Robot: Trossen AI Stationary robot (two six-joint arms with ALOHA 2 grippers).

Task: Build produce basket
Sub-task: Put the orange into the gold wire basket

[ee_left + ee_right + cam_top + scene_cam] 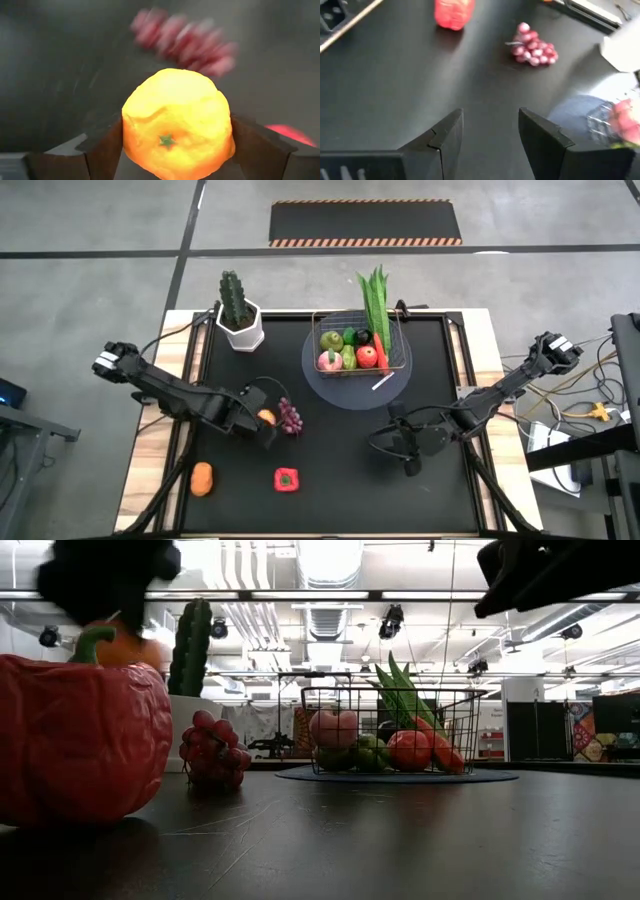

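The left gripper fingers grip the light, stiff, rounded orange fruit at its middle; at three o'clock, the right gripper is open.

On or above the table: 1 wire basket, 1 grape bunch, 1 red pepper, 2 orange fruits, 1 cactus.

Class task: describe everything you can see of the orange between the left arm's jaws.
The orange is a small, round toy fruit, bright orange-yellow with a dimpled, glossy, plastic-looking skin and a tiny green star-shaped stem mark facing the wrist camera. It sits between the two dark fingers of the left gripper, which flank it on either side. From above it is left of the grapes, held above the black table.
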